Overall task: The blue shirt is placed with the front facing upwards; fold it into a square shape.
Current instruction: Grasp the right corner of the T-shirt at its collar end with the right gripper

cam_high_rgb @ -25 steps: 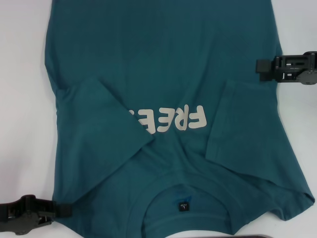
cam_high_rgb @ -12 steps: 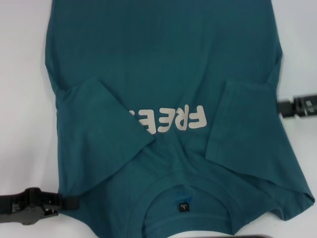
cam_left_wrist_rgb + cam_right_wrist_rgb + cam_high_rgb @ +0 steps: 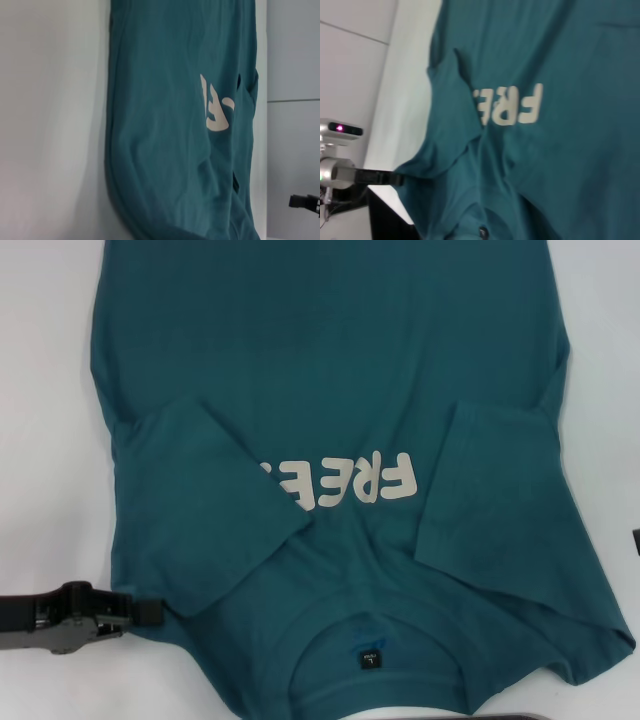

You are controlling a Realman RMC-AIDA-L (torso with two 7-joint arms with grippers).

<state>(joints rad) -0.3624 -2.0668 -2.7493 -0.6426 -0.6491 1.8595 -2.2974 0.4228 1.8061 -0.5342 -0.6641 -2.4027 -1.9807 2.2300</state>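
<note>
At blue shirt [image 3: 330, 370] left shoulder edge, left gripper [image 3: 140, 610] — jaws seemingly pinching cloth

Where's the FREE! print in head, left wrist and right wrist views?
Head: FREE! print mid-frame, upside down, partly under a folded sleeve.
Left wrist: only a fragment, centre-right.
Right wrist: centre, upside down.
Shared landmark: the blue shirt itself.
</note>
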